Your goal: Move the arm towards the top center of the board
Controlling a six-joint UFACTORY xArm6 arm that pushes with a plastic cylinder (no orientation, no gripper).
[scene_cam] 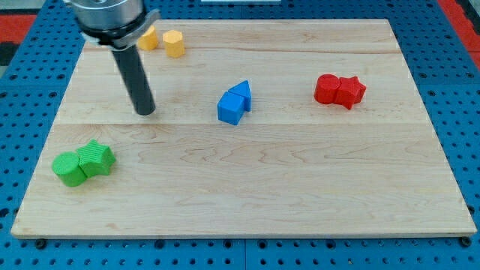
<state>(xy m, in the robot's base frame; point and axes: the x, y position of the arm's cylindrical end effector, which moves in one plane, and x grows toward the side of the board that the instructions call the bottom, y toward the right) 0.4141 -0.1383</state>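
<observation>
My tip [145, 112] rests on the wooden board [300, 187] in its upper left part. Two yellow blocks lie above it near the board's top left: a hexagonal one [174, 43] and another [148, 38] partly hidden behind my arm. Two blue blocks sit together right of the tip, near the board's middle: a cube [230, 108] and a triangular one [241, 92]. Two green blocks [82, 162] lie below and left of the tip. Two red blocks [339, 90] lie at the view's right.
The board lies on a blue pegboard surface [30, 112], with a red area at the view's top corners [19, 19]. My arm's grey body [111, 16] overhangs the board's top left corner.
</observation>
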